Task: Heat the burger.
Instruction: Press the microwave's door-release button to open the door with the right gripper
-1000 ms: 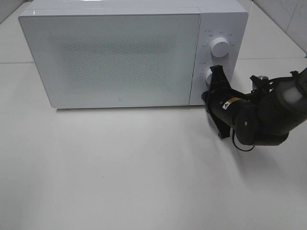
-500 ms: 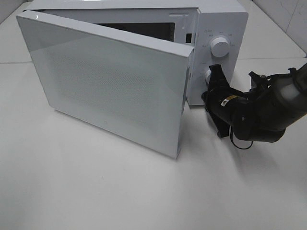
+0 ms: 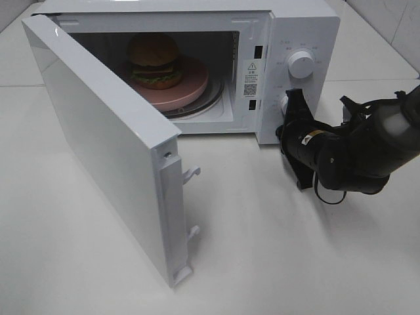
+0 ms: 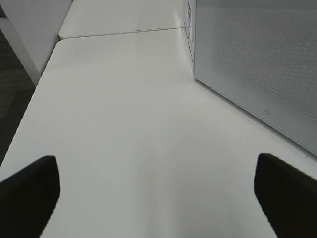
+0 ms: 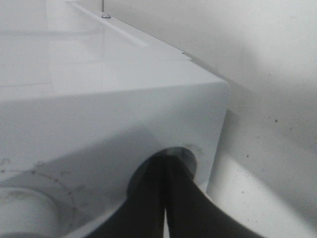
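Note:
The burger (image 3: 154, 62), brown bun with green layers, sits on a round pink plate (image 3: 195, 84) inside the white microwave (image 3: 308, 26). The microwave door (image 3: 98, 144) stands swung wide to the left. My right gripper (image 3: 291, 100) is shut, its tips pressed against the lower button on the control panel; in the right wrist view the shut fingertips (image 5: 166, 166) meet at that round button (image 5: 192, 152). My left gripper (image 4: 158, 191) shows only in the left wrist view, open and holding nothing, facing the door's outer face (image 4: 257, 59).
An upper dial (image 3: 300, 63) sits above the right gripper. The open door juts far out over the white table (image 3: 275, 256) toward its front. The table's left edge (image 4: 25, 124) runs close by the left gripper.
The microwave door has gone from shut to wide open, uncovering the burger and plate. The right gripper has stayed at the lower button.

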